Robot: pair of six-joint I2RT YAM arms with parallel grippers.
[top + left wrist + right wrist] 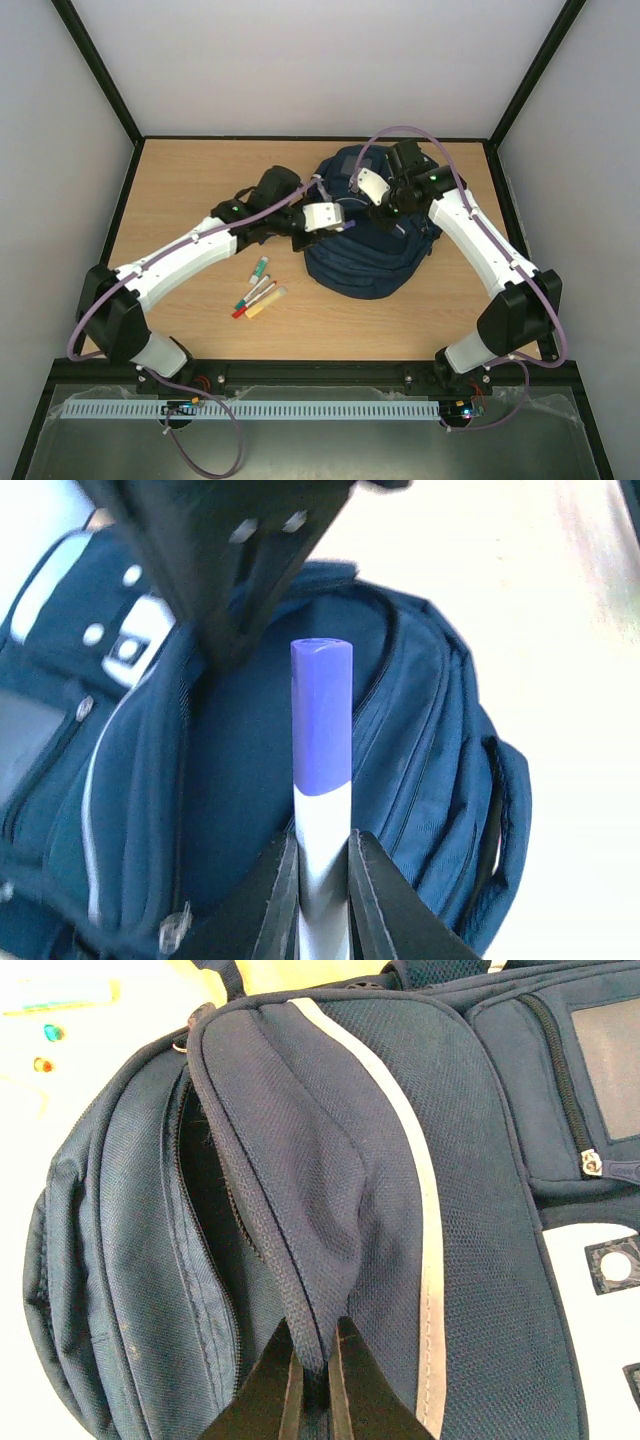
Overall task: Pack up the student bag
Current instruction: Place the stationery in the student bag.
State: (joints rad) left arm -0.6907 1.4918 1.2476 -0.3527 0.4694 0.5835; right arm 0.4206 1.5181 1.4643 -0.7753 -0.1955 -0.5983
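Note:
The student bag [368, 248], navy with white stripes, lies flat at the table's centre right. My right gripper [383, 207] is over its upper part, shut on the edge of a front pocket flap [300, 1220]. The flap is lifted, and a dark slit [200, 1170] gapes beside it. My left gripper [338, 224] is at the bag's left side, shut on a white marker with a purple cap [322, 730]. The cap points toward the bag's open pocket [270, 760]. In the wrist views the left gripper [322, 885] and the right gripper [315, 1370] both sit low in frame.
Several loose markers [256, 292] lie on the wooden table [190, 190] left of the bag, one with a green cap [259, 267] a little apart. Black frame posts and white walls enclose the table. The right arm's fingers [230, 570] hang dark above the bag in the left wrist view.

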